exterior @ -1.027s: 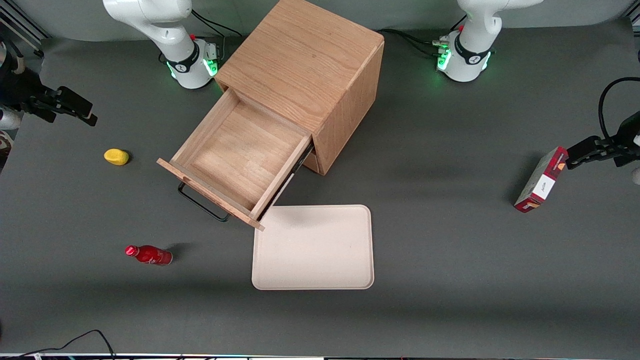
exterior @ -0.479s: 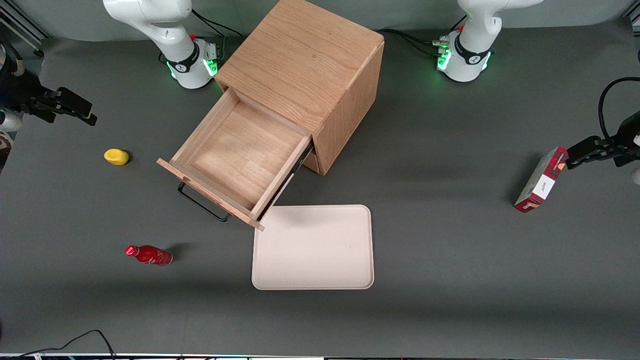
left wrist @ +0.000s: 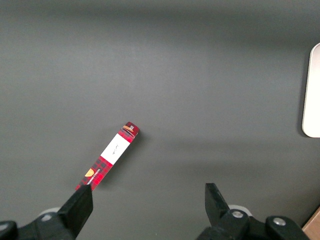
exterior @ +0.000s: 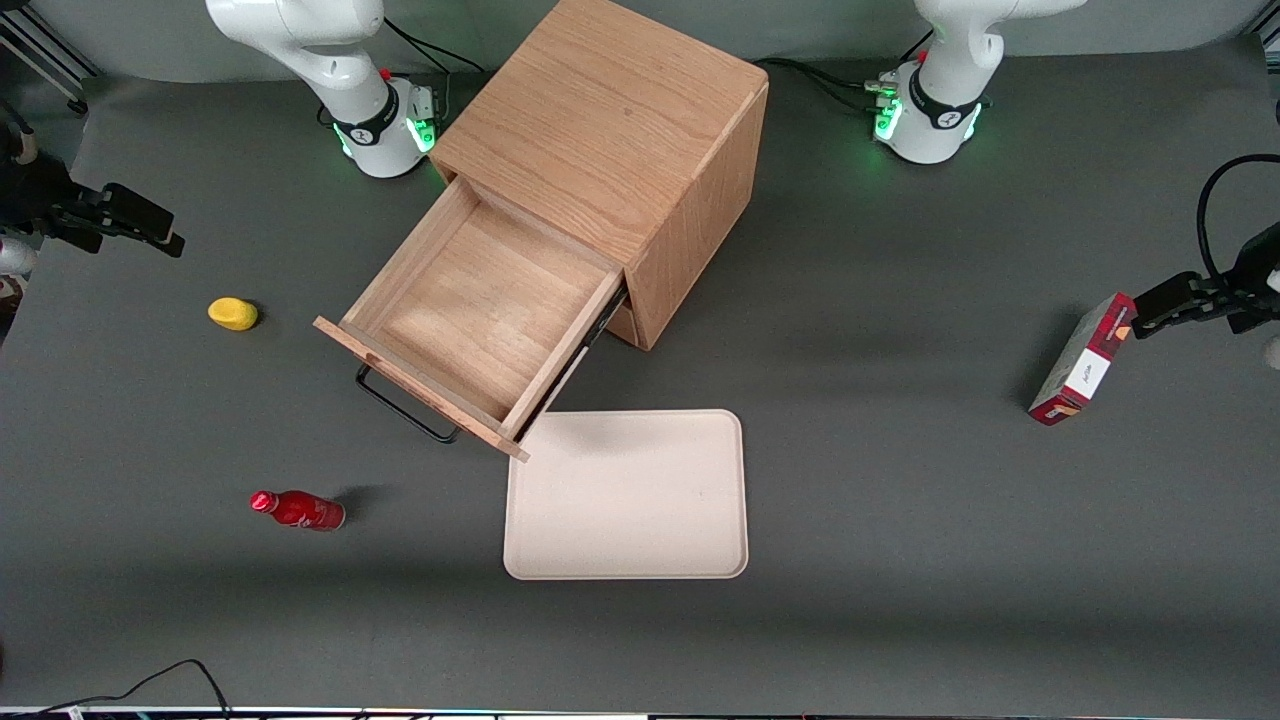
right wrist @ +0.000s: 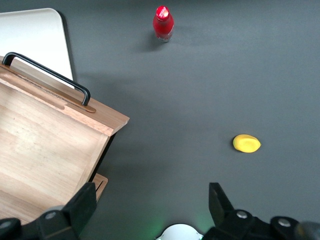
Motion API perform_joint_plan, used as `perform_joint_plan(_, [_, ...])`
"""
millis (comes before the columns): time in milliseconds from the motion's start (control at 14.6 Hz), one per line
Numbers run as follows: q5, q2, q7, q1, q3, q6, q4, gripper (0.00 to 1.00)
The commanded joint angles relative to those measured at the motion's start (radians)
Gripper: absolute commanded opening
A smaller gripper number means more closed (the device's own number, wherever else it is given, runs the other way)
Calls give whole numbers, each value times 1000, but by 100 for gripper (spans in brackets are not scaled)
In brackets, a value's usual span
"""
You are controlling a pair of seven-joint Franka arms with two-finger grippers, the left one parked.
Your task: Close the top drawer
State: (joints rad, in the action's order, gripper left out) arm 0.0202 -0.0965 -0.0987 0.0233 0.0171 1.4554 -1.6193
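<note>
Light oak top drawer (exterior: 480, 315) with thin black wire handle (exterior: 405, 410) stood fully pulled out of the wooden cabinet (exterior: 610, 150); closing not begun. Black two-finger gripper (exterior: 125, 222), jaws open and empty, hung near the table's working-arm edge, well apart from the drawer.

light oak top drawer (exterior: 480, 310) with a black handle (exterior: 405, 408), my black gripper (exterior: 150, 220), yellow lemon-ish thing (exterior: 232, 313), red bottle (exterior: 298, 510), cream tray (exterior: 627, 494), red plaid box (exterior: 1082, 360).
</note>
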Motion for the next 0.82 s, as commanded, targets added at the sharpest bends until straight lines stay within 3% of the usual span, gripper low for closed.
perform_joint_plan(0, [6,8,30,1,0,-21,24,100])
perform_joint_plan(342, [10,38,30,-13,14,-14,61,100])
perform_joint_plan(753, [9,345,19,-57,105,-20,433,100])
